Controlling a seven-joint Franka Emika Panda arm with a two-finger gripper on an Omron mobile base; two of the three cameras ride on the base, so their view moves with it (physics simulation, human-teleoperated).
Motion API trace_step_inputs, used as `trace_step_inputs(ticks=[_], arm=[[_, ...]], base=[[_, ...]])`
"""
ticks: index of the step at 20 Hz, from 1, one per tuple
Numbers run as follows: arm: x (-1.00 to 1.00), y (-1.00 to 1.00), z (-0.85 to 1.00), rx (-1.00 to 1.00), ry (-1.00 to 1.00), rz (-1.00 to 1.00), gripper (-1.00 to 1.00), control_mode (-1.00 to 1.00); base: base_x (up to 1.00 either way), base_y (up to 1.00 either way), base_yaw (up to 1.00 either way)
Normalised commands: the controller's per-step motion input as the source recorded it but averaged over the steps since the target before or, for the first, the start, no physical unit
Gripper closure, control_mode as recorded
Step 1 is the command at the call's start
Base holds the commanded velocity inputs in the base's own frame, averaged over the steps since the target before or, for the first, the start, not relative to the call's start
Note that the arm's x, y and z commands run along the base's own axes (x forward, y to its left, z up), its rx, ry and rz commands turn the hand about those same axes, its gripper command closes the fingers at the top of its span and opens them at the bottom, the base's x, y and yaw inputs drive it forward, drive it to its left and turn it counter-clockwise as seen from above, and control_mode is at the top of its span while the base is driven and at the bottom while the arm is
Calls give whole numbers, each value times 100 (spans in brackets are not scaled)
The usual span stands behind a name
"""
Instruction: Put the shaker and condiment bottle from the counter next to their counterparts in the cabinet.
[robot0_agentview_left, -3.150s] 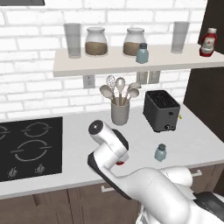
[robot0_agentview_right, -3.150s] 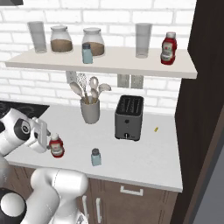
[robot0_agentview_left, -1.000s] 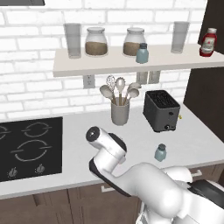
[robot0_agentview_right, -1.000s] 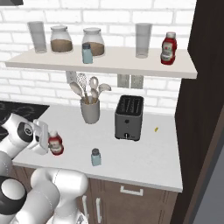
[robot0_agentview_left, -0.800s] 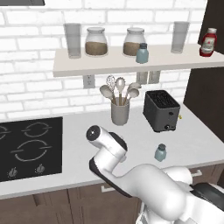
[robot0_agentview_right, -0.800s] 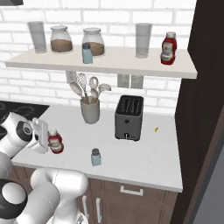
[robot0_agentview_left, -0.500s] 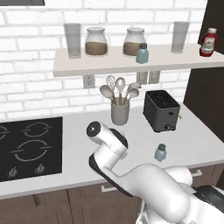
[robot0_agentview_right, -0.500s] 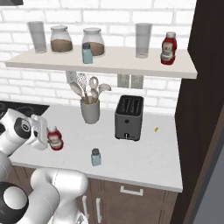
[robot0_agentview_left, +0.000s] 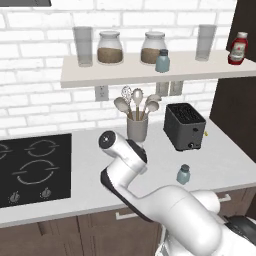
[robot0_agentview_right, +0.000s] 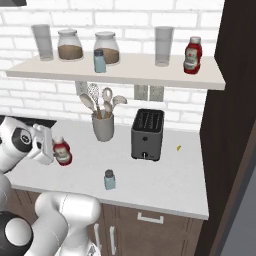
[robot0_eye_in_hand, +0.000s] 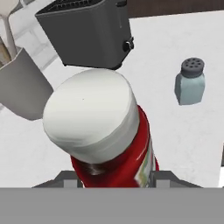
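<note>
My gripper (robot0_agentview_right: 54, 149) is shut on the condiment bottle (robot0_agentview_right: 63, 152), a red bottle with a white label and pale cap (robot0_eye_in_hand: 89, 114), held upright a little above the counter left of the utensil holder. In the hand view the bottle sits between the two fingertips (robot0_eye_in_hand: 65, 177). The shaker (robot0_agentview_right: 109, 179) (robot0_agentview_left: 183, 174) (robot0_eye_in_hand: 190, 82) stands on the counter in front of the toaster. On the cabinet shelf (robot0_agentview_right: 140, 73) (robot0_agentview_left: 125, 76) stand the counterparts: a matching shaker (robot0_agentview_right: 100, 61) (robot0_agentview_left: 162, 61) and a matching red bottle (robot0_agentview_right: 192, 55) (robot0_agentview_left: 238, 48) at the right end.
A dark toaster (robot0_agentview_right: 147, 134) and a grey holder of utensils (robot0_agentview_right: 103, 126) stand at the back of the counter. Two brown-filled jars (robot0_agentview_right: 70, 45) and two glasses (robot0_agentview_right: 164, 46) share the shelf. A black cooktop (robot0_agentview_left: 35, 167) lies to the left, a dark panel (robot0_agentview_right: 235, 100) to the right.
The gripper has risen with the red bottle in it, lifting it further above the counter. The shaker and the shelf items have not moved.
</note>
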Motion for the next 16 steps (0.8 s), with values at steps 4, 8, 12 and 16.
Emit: trace_step_inputs(ticks=[4, 8, 12, 16], arm=[[-4, -9, 36, -3, 0, 0, 100, -100], [-8, -12, 43, -1, 0, 0, 100, -100], [-7, -17, 45, 0, 0, 0, 100, -100], [-4, -20, 36, 0, 0, 0, 100, -100]], base=[[0, 0, 0], [0, 0, 0], [0, 0, 0], [0, 0, 0]])
